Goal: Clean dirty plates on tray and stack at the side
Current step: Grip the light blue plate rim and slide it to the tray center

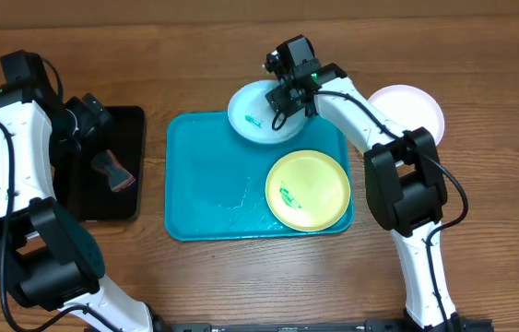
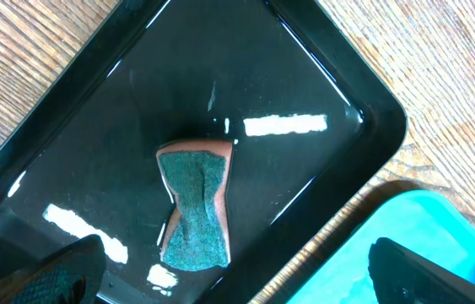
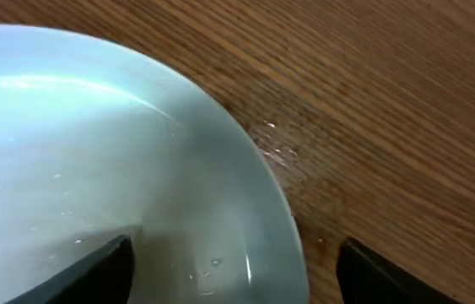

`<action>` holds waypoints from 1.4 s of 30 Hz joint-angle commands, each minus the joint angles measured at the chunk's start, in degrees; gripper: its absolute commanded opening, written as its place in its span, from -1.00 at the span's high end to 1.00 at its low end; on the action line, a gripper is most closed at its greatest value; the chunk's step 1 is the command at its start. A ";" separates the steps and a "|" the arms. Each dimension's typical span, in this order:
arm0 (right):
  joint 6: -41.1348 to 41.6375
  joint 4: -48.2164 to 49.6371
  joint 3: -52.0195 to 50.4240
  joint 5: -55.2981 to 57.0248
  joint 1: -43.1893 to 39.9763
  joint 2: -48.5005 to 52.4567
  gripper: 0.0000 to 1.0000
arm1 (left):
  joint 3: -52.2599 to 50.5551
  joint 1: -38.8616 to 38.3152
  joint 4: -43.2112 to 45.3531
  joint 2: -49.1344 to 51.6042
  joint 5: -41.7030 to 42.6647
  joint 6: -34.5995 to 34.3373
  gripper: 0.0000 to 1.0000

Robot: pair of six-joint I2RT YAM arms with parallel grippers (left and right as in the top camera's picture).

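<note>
The turquoise tray [image 1: 208, 184] lies mid-table. A yellow-green plate [image 1: 319, 184] with a teal smear sits on its right part. A light cyan plate [image 1: 252, 120] with a small smear rests over the tray's far right rim. A white plate [image 1: 420, 106] lies on the table to the right, partly behind my right arm. My right gripper [image 1: 288, 97] is open, and its fingers [image 3: 233, 270] straddle the cyan plate's rim [image 3: 94, 152]. My left gripper [image 1: 88, 115] is open [image 2: 237, 279] above a sponge [image 2: 195, 211].
A black tray [image 1: 130, 129] stands at the left and holds the green-and-brown sponge [image 1: 116, 172]. In the left wrist view, its rim [image 2: 338, 160] lies close to the turquoise tray's corner [image 2: 406, 228]. Water glistens on the cyan plate.
</note>
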 commanded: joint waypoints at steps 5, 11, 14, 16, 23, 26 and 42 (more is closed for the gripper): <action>-0.33 -2.29 -0.17 1.88 -0.26 1.49 0.22 | 0.85 0.04 0.07 0.00 0.35 0.24 -0.99; 0.13 -5.95 0.68 1.18 0.20 1.20 0.23 | 0.85 0.04 0.07 0.00 0.35 0.24 -1.00; 0.31 -9.46 2.80 1.20 0.70 0.76 0.44 | 0.85 0.04 0.07 0.00 0.35 0.24 -1.00; 1.99 -12.07 5.31 1.18 1.16 0.44 0.60 | 0.85 0.04 0.07 0.00 0.35 0.24 -0.99; 5.60 -19.30 13.07 0.57 2.19 0.17 0.93 | 0.85 0.04 0.07 0.00 0.35 0.24 -1.00; 7.54 -20.74 13.79 0.28 2.58 0.13 0.93 | 0.85 0.04 0.07 0.00 0.35 0.24 -1.00; 27.47 -31.04 11.26 -16.74 9.29 0.15 0.92 | 0.85 0.04 0.07 0.00 0.35 0.24 -1.00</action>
